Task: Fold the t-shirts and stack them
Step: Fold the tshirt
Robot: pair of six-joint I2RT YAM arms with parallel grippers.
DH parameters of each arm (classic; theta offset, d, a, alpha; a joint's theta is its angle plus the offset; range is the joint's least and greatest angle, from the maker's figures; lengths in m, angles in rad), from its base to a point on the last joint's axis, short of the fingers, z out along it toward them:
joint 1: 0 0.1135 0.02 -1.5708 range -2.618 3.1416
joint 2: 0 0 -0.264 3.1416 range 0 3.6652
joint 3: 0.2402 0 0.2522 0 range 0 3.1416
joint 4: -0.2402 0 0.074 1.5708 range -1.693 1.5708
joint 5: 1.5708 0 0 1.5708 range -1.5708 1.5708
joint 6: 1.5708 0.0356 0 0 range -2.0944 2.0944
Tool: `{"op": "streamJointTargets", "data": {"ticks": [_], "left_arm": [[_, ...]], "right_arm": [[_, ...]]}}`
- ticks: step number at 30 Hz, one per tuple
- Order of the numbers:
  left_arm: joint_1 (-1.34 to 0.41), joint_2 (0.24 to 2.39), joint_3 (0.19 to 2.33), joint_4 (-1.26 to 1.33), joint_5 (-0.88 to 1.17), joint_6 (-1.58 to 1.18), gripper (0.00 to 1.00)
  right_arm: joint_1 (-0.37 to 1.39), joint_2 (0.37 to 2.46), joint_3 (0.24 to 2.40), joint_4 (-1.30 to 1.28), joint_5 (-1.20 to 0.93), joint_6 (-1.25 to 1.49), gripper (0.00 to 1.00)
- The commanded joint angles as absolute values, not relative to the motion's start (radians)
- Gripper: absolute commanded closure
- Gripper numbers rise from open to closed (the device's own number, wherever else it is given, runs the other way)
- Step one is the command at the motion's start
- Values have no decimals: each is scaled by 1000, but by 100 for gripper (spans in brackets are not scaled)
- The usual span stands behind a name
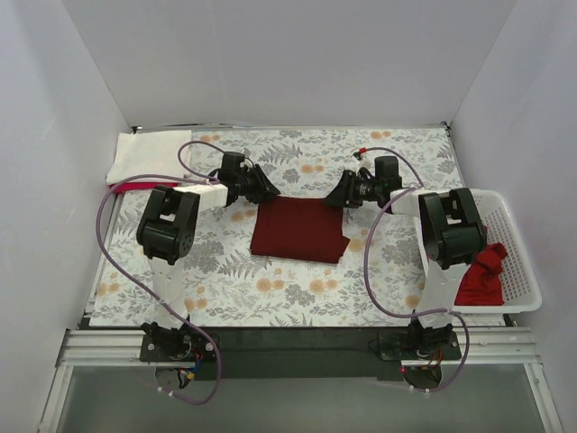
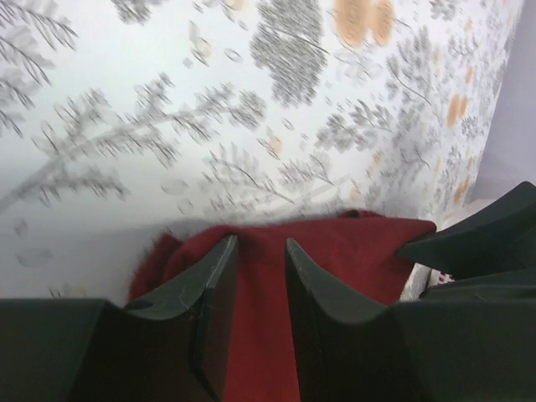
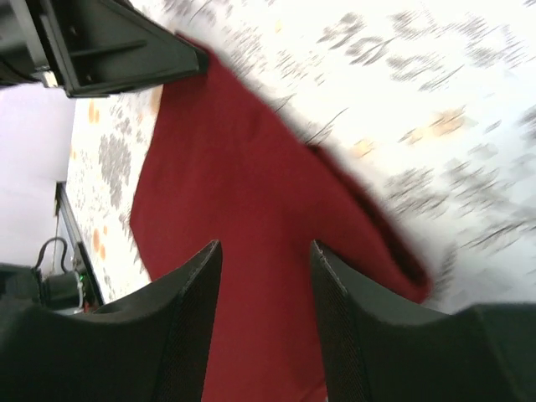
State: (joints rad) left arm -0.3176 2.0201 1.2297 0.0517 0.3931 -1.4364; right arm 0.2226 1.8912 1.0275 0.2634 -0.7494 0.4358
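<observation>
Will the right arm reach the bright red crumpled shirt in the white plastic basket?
Probably yes: the bright red shirt lies uncovered in the white basket beside it, and the right gripper looks open.

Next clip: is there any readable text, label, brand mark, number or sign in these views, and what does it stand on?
No text can be read in any view.
Folded dark maroon t-shirt: no print or tag showing.
White plastic lattice basket: no label visible.
Grey-and-orange floral table cloth: pattern only, blurred in both wrist views.
Black arm housings: any marking is too small to read.
</observation>
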Motion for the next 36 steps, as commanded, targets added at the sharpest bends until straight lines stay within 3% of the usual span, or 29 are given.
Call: {"op": "streamJointTargets", "data": {"ticks": [1,8,11,19,22,30,36], "left_arm": [[-278,2100,1301,92,405,-1450,73],[-242,2191,1301,100,426,-1479,72],[-233,2136,1279,100,428,-1491,69],[-235,1887,1212,52,446,-1468,48],[-245,1757,1101,41,433,-1479,48],[-322,1502,704,132,410,-1552,66],[-325,1598,566,227,413,-1600,76]], "right_arm": [[170,1985,1104,385,-776,477,48],[135,2135,1192,429,-825,551,53],[133,2076,1160,436,-819,558,53],[147,1749,991,442,-840,613,52],[195,1662,899,448,-859,612,52],[295,1571,577,607,-836,621,51],[262,1660,454,681,-814,534,52]]}}
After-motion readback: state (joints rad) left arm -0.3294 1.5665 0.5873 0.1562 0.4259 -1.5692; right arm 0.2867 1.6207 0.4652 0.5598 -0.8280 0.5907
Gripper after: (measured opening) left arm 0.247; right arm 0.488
